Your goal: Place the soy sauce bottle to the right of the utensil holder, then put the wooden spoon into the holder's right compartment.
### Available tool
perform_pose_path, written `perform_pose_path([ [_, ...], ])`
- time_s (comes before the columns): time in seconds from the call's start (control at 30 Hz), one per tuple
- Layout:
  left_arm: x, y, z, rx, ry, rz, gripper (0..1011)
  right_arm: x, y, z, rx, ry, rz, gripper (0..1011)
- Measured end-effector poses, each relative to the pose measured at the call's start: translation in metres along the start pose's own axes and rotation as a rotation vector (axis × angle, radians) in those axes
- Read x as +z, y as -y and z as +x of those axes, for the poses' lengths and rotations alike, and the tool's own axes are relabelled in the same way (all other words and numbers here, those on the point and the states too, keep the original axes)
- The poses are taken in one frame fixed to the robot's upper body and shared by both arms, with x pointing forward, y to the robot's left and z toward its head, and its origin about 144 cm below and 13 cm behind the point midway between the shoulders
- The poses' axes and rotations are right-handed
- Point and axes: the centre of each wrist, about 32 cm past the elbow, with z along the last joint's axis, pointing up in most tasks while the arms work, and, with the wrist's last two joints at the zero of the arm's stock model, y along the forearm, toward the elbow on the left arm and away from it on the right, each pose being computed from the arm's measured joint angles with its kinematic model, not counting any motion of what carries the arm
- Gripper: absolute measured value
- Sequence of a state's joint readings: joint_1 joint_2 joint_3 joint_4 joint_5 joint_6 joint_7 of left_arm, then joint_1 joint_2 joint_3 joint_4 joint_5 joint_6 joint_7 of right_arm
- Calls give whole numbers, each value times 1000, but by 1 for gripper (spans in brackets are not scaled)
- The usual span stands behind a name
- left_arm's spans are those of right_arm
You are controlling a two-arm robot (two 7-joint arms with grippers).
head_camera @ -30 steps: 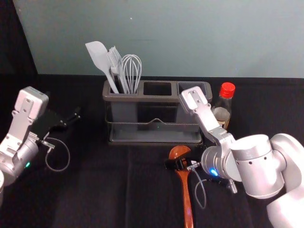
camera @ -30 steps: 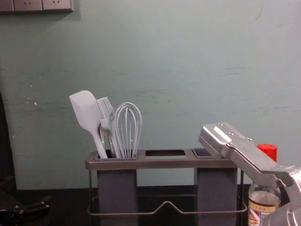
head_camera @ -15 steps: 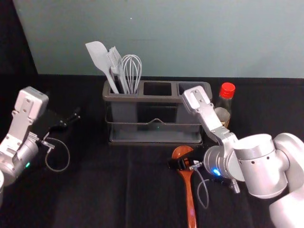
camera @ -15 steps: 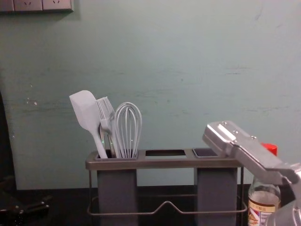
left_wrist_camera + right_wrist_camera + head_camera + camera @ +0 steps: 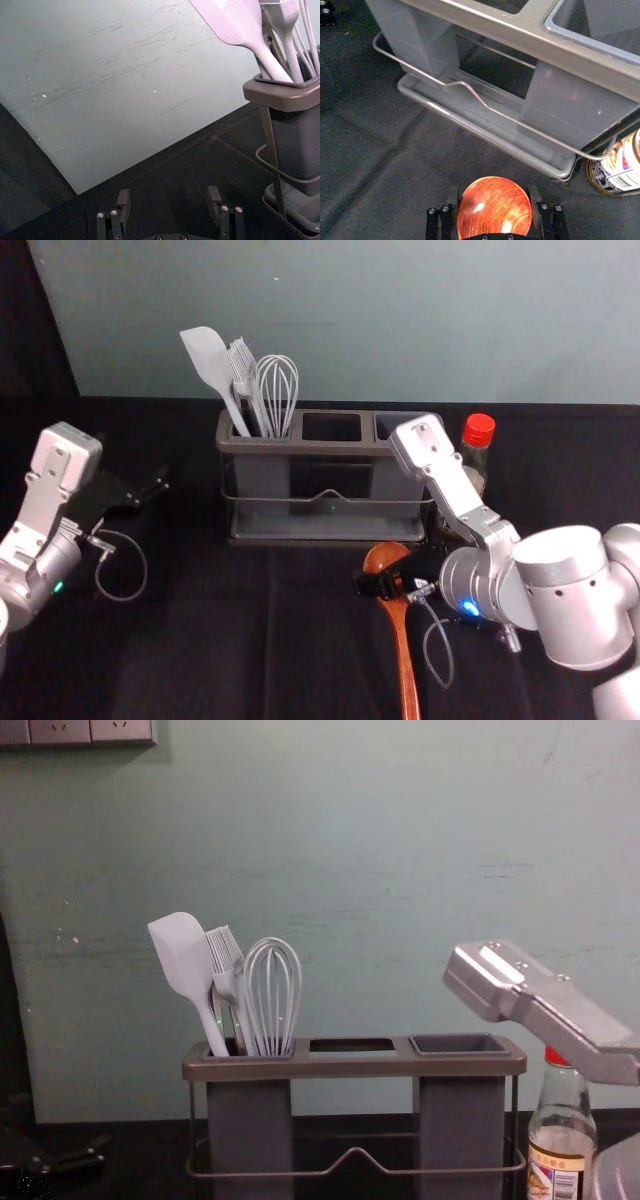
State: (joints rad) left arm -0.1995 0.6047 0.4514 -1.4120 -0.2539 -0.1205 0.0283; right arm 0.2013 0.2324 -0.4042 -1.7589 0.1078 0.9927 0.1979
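Note:
In the head view my right gripper (image 5: 378, 586) is shut on the wooden spoon (image 5: 405, 665) just below its bowl, in front of the holder (image 5: 330, 448). The right wrist view has the spoon's bowl (image 5: 494, 207) between the fingers of my right gripper (image 5: 494, 200). The red-capped soy sauce bottle (image 5: 560, 1145) stands upright to the right of the holder, partly behind the right arm. The holder's right compartment (image 5: 458, 1045) shows its opening. My left gripper (image 5: 150, 492) is parked at the left; in the left wrist view the left gripper (image 5: 168, 198) stands open.
A grey-white spatula (image 5: 208, 360), a brush and a whisk (image 5: 277, 390) stand in the holder's left compartment. The wall (image 5: 350, 850) rises behind the table. Dark cloth (image 5: 210, 640) covers the table in front of the holder.
The right arm has shifted right with the spoon in its gripper, and in the chest view the arm stands higher, revealing the right compartment's opening and more of the bottle. The left arm stays still.

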Motion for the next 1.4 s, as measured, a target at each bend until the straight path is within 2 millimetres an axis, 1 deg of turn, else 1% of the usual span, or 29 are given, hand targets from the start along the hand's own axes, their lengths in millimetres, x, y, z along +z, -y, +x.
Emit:
perform_pose_path([
  [0.03,0,0,0,0,0,0,1005,0,0,0,0,0,0,842],
  [0.07,0,0,0,0,0,0,1005,-1,5,0,8,6,6,842],
  [0.27,0,0,0,0,0,0,1005,-5,17,2,24,10,20,842],
  [0.4,0,0,0,0,0,0,1005,-8,27,5,26,8,36,842],
  [0.6,0,0,0,0,0,0,1005,-10,38,9,29,1,55,842],
  [1.23,0,0,0,0,0,0,1005,-5,64,15,29,9,137,842],
  [1.4,0,0,0,0,0,0,1005,-4,74,14,19,20,174,842],
])
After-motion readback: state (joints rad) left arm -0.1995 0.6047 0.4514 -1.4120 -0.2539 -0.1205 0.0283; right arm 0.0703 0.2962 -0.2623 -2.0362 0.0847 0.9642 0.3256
